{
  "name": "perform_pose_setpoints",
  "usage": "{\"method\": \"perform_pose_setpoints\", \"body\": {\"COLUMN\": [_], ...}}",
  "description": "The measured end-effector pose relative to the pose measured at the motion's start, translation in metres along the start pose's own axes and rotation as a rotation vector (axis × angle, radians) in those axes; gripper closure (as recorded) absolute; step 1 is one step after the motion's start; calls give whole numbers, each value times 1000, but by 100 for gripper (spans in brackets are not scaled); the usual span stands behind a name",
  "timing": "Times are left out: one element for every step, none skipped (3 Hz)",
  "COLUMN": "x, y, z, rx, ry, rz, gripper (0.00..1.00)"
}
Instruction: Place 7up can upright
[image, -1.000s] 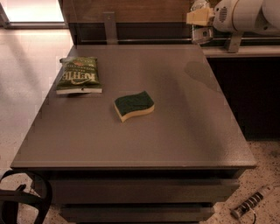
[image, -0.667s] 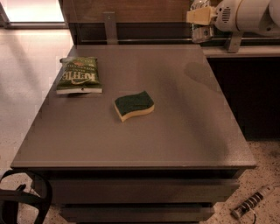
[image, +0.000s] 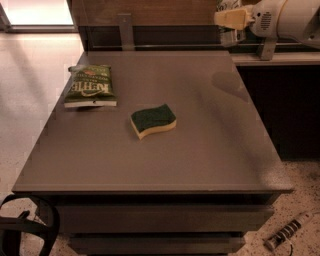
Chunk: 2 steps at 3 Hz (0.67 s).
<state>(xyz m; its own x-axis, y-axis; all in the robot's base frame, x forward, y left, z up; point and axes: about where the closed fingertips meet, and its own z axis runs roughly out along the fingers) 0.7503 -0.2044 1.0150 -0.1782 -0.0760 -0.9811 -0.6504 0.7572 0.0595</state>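
Claw (image: 227, 20) sits at the upper right of the view, above the far right corner of the surface (image: 200, 150), at the end of the white arm (image: 292, 19). It is closed around the can (image: 231, 36). One cream finger (image: 234, 18) crosses the can's front; the pale label shows above the finger and a silvery end below it. The can is off the surface, roughly upright in the grip.

On the surface:
- green bag (image: 90, 86) lies flat near the far left edge
- sponge (image: 153, 120) lies near the middle, green side up, well apart from the bag

A power strip (image: 289, 232) lies on the floor at the lower right.
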Motion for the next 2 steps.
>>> {"method": "perform_pose_setpoints", "body": {"x": [-4,-4], "y": [-2,-2], "z": [-2,-2], "rx": [-17,-18], "ry": [-15,-15], "rz": [-39,-39], "gripper": [100,100]}}
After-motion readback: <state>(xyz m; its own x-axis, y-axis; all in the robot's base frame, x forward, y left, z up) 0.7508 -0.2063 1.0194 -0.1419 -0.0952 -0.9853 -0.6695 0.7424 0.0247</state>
